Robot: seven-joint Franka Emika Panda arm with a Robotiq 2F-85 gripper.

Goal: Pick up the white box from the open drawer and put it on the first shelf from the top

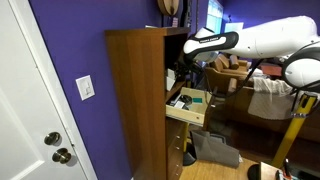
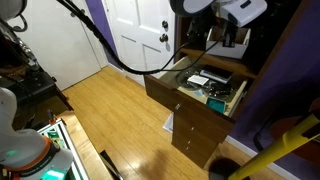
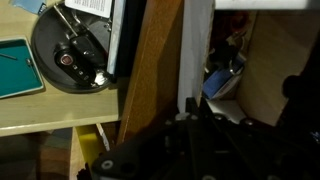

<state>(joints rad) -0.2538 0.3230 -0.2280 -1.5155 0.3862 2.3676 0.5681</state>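
My gripper (image 3: pixel 190 112) is shut on the white box (image 3: pixel 198 50), which shows as a narrow white upright strip rising from the jaws in the wrist view. In both exterior views the gripper (image 1: pixel 186 50) (image 2: pixel 224 40) is inside the dark top shelf compartment (image 1: pixel 174 45) of the brown cabinet, above the open drawer (image 1: pixel 190 114) (image 2: pixel 185 96). The box is plain to see in the second exterior view and partly visible in the first. The drawer's pale wood edge (image 3: pixel 50 112) shows below in the wrist view.
The drawer holds a greenish flat item (image 3: pixel 20 65) and a black round object (image 3: pixel 68 55). A brown cabinet upright (image 3: pixel 150 60) stands close beside the box. A purple wall and a white door (image 1: pixel 25 110) are beside the cabinet. Clutter (image 1: pixel 235 70) lies behind the arm.
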